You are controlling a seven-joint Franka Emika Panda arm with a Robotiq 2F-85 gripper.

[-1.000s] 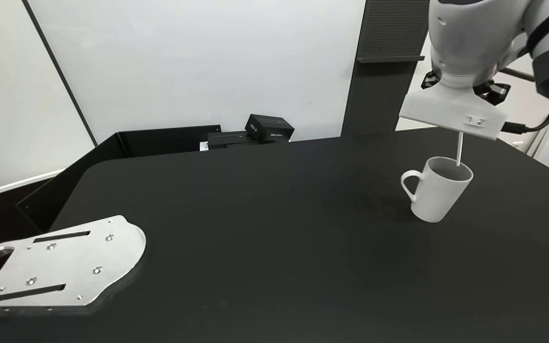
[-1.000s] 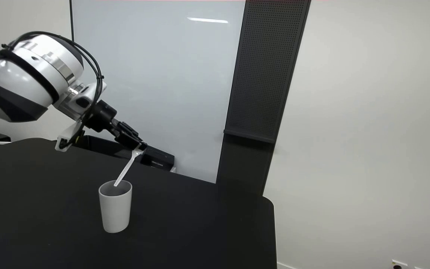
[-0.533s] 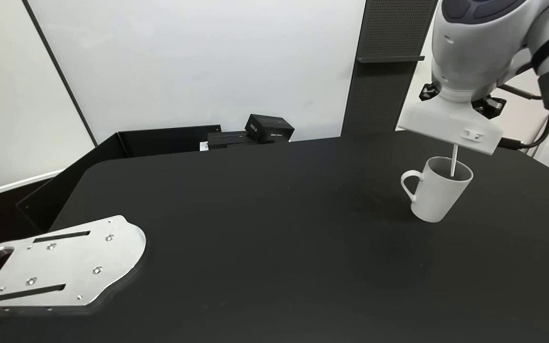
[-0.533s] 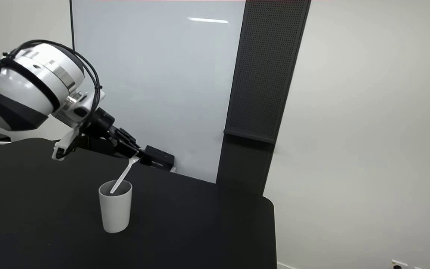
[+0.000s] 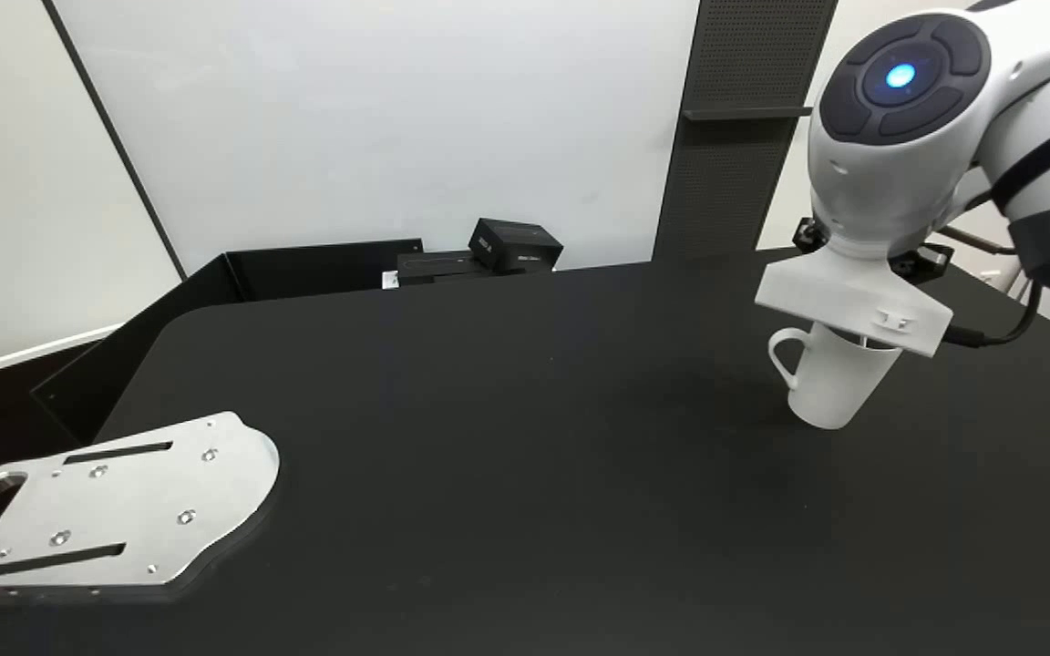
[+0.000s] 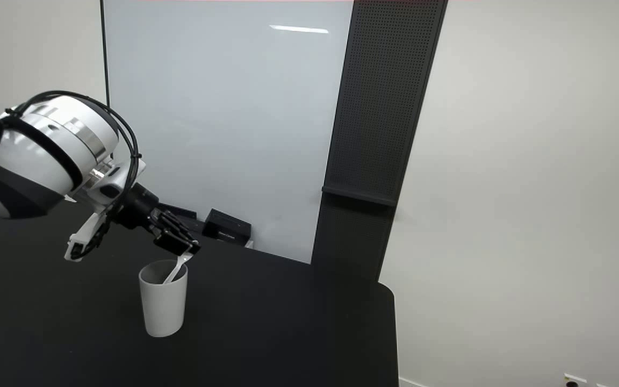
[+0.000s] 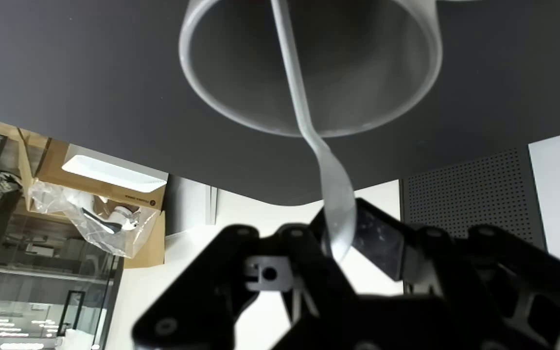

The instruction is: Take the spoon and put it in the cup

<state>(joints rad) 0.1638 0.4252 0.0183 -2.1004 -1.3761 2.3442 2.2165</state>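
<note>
The white cup (image 5: 837,387) stands upright on the dark table; it also shows in an exterior view (image 6: 163,309) and, from above, in the wrist view (image 7: 372,92). My gripper (image 6: 195,248) is just above and beside the cup's rim, its fingertips closed around the bowl end of the white spoon (image 6: 175,273). In the wrist view the fingertips (image 7: 343,221) have the spoon's bowl (image 7: 337,194) between them, and the thin handle runs past the rim into the cup. The handle's far end is hidden inside. In an exterior view the white wrist mount (image 5: 853,296) hides the fingers.
A silver metal plate (image 5: 138,510) lies at the table's (image 5: 525,456) left side in an exterior view. Black boxes (image 5: 514,246) stand beyond the back edge, in front of a white wall panel (image 5: 397,118).
My gripper has moved down with the spoon, so the handle reaches deeper into the cup. The cup has shifted very slightly in both exterior views.
</note>
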